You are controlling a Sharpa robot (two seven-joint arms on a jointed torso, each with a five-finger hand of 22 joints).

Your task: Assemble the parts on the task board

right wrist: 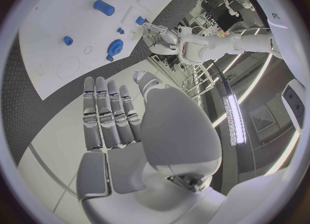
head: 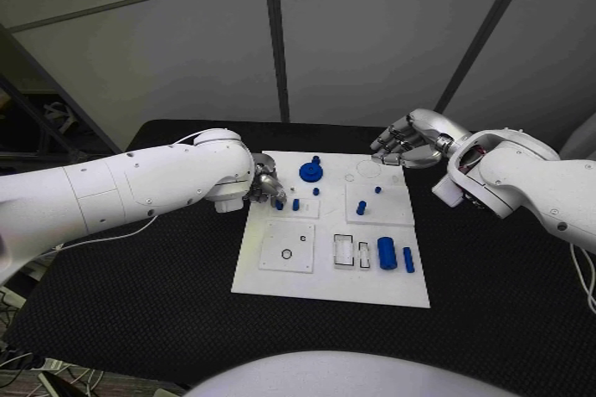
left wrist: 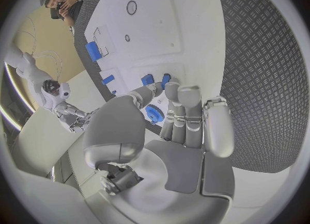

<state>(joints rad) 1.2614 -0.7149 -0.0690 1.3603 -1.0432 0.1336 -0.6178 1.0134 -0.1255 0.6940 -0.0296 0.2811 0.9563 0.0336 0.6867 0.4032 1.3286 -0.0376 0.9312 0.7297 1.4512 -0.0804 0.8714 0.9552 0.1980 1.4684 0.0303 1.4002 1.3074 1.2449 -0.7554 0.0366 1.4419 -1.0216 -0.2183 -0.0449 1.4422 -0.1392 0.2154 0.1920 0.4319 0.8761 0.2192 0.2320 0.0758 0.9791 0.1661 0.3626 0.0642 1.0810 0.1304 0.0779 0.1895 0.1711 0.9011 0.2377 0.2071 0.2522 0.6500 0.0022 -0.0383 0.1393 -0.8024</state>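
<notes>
A robotics lab, by all signs: black textured desk (head: 497,276) with grey partition panels (head: 373,52) behind, loose cables (head: 31,362) at desk edge, metal racks (right wrist: 222,1), ceiling light strips (right wrist: 234,118).

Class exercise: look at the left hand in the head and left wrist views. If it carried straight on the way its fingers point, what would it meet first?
Most likely the small blue pegs standing on the task board, just beyond the left hand; its fingertips already look close to them, though depth is hard to judge.
</notes>
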